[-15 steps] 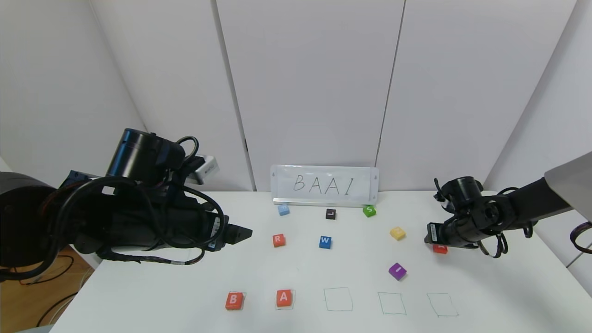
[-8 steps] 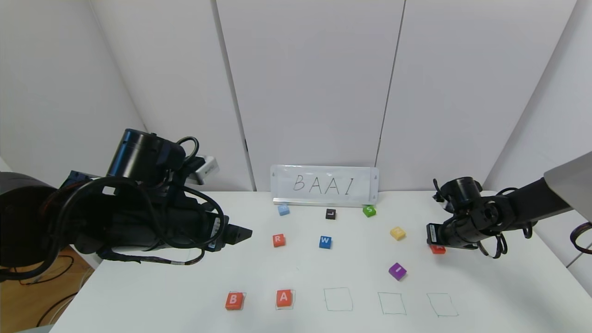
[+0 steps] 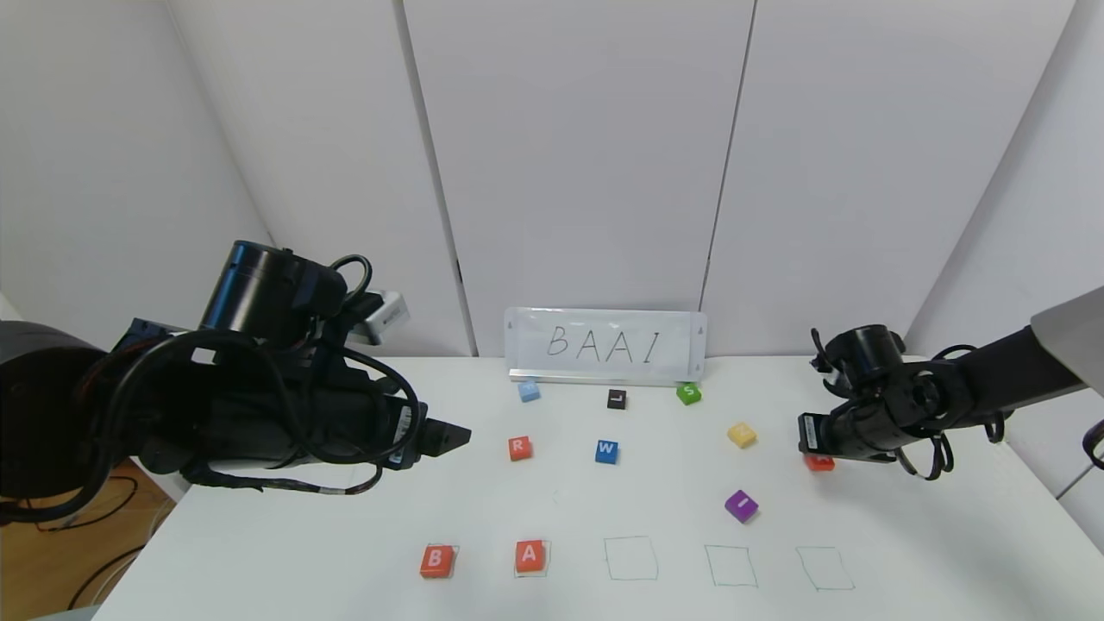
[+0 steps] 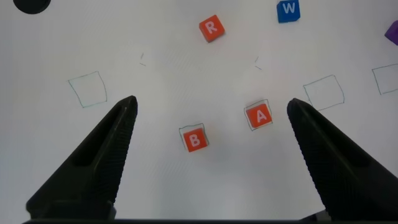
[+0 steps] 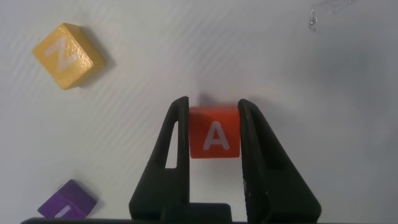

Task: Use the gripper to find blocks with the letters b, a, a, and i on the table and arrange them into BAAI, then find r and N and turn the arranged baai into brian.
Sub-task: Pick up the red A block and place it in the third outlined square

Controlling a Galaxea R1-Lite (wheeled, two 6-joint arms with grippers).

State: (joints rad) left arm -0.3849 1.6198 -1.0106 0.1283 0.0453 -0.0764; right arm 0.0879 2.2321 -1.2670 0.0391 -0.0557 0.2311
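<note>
R gripper now pinches the 2nd A block at right-centre of the head view; vs 0.5 s ago it has shifted slightly w/ the arm, so lift has likely begun. B & 1st A sit lower centre on the table; 3rd square looks next. L gripper hovers spread at left.

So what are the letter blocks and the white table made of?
The blocks look like painted wood. The yellow N block shows fine lines like wood grain under matte paint, though they could also be plastic. The orange A block, held between the right gripper's fingers, is matte with a printed white letter. The table looks like smooth white laminate or coated board with a faint sheen; I can't be sure.
</note>
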